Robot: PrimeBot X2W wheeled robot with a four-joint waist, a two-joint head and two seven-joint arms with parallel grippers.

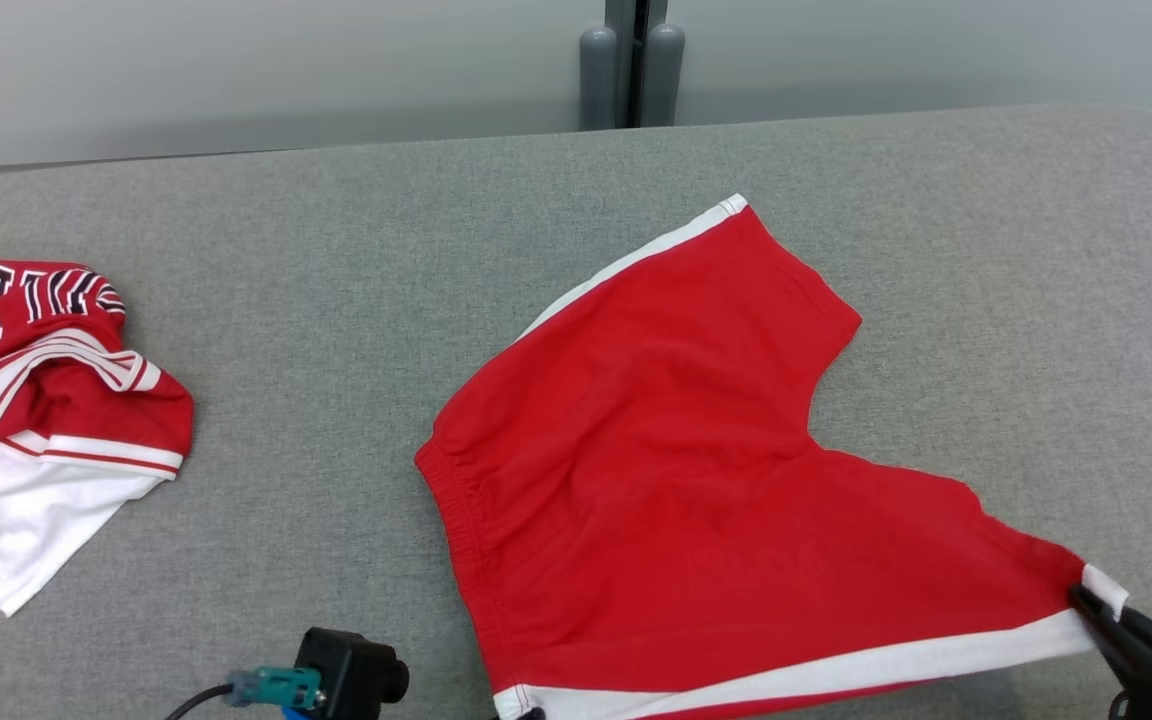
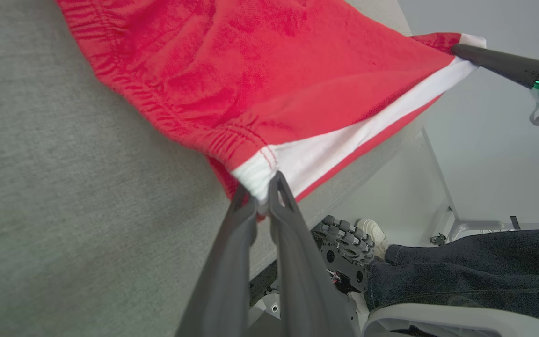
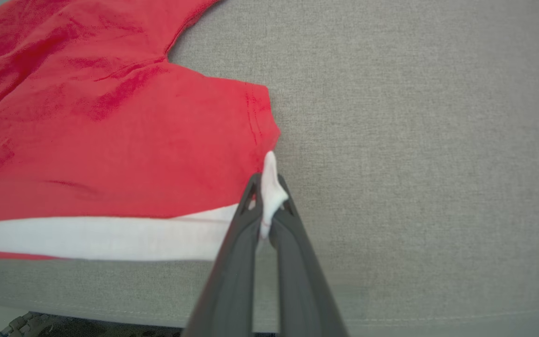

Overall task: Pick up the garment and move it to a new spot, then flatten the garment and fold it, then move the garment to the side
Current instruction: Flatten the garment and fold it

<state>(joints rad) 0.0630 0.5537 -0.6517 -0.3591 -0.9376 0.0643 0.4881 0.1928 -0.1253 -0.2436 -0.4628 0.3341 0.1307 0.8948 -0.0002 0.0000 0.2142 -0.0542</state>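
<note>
The left pincer [image 2: 264, 191] is clamped on the white waistband-end corner of the red knit shorts [image 1: 696, 480]. The right pincer [image 3: 269, 189] is nipped shut on the white hem tip at the other end of the same white side stripe [image 1: 836, 668], so the stripe runs taut between them. From there the shorts spread flat toward 12 o'clock over the grey fabric-covered counter [image 1: 336, 300], at about 4 o'clock of its surface, with the held edge along the near lip. A crumpled red-and-white jersey [image 1: 46, 400] lies well apart at 9 o'clock. Both bites look thin. A harder outward pull could slip a corner free, and the loose edge might then slide off the near lip or wrinkle the flattened cloth.
</note>
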